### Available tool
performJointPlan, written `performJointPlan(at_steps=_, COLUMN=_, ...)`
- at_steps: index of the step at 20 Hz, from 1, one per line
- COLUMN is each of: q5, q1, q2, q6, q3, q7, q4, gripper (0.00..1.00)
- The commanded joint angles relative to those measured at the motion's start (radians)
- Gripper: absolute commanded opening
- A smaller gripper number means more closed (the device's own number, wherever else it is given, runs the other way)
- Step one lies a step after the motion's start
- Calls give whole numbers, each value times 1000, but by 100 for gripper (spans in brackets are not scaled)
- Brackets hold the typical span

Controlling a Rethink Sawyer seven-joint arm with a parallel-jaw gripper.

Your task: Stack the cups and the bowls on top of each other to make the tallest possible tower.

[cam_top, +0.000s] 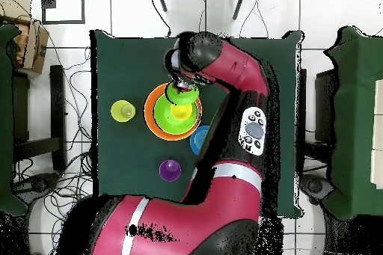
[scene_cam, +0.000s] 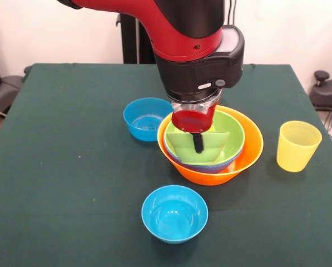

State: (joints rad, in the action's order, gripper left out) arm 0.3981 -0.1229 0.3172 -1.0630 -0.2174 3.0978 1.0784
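The tower is a big orange bowl holding the large blue bowl and the medium green bowl; it also shows in the overhead view. My gripper reaches down into it, shut on the near wall of the small green bowl, which sits in the medium green one. A yellow patch shows at the stack's middle from above. Two small blue bowls stand loose. The pale yellow ribbed cup stands to the right. The purple cup shows only from above.
The green table ends close in front of the near blue bowl. In the overhead view my arm covers one blue bowl, and partly the other blue bowl. The pale yellow cup stands left of the tower there.
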Motion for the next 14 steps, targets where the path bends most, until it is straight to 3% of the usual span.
performJointPlan(at_steps=1, q5=-43, q1=17, q2=4, q6=-78, q3=81, q7=-27, q4=24, gripper=100)
performJointPlan(at_steps=8, q5=-43, q1=20, q2=0, q6=-81, q3=76, q7=-13, q4=14, gripper=100)
performJointPlan(at_steps=14, q5=-64, q1=27, q2=67, q6=-224, q3=35, q7=2, q4=-4, gripper=100)
